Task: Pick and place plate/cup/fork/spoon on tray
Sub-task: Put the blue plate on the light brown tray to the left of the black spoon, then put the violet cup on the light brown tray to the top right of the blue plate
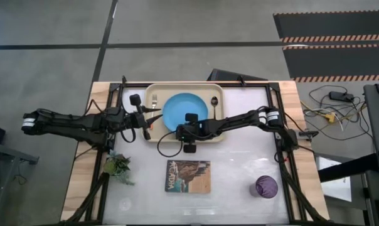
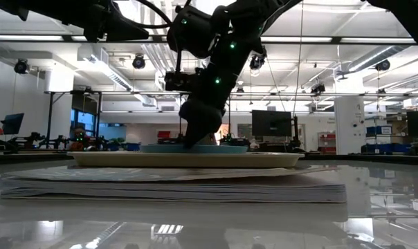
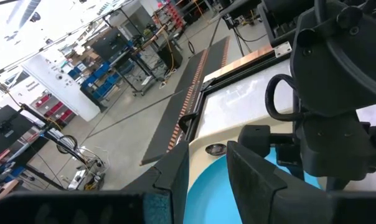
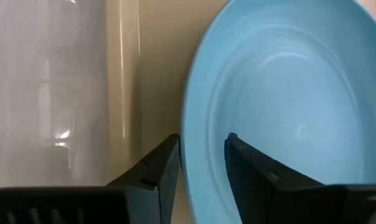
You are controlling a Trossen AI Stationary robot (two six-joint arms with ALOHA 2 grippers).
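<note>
The light-blue plate [image 1: 184,110] lies on the beige tray [image 1: 153,133] at the table's far middle. The fork [image 1: 155,100] lies on the tray left of the plate, and the dark spoon [image 1: 214,100] lies to its right. My right gripper [image 1: 178,132] is down at the plate's near-left rim and part open around it. My left gripper [image 1: 155,118] hovers over the tray's left part, its fingers a little apart and empty. The purple cup [image 1: 266,186] stands on the table near the front right. My right gripper has the plate's rim [image 4: 200,168] between its two fingers, one finger on the plate's inner side [image 4: 256,171] and one outside over the tray [image 4: 154,168]. It comes from above, slanting from the right side. The plate [image 2: 195,148] sits flat on the tray.
A picture-covered book [image 1: 188,176] lies in front of the tray. A small green plant [image 1: 117,166] sits at the near left. My right arm [image 3: 337,93] stands close in front of my left gripper [image 3: 208,174].
</note>
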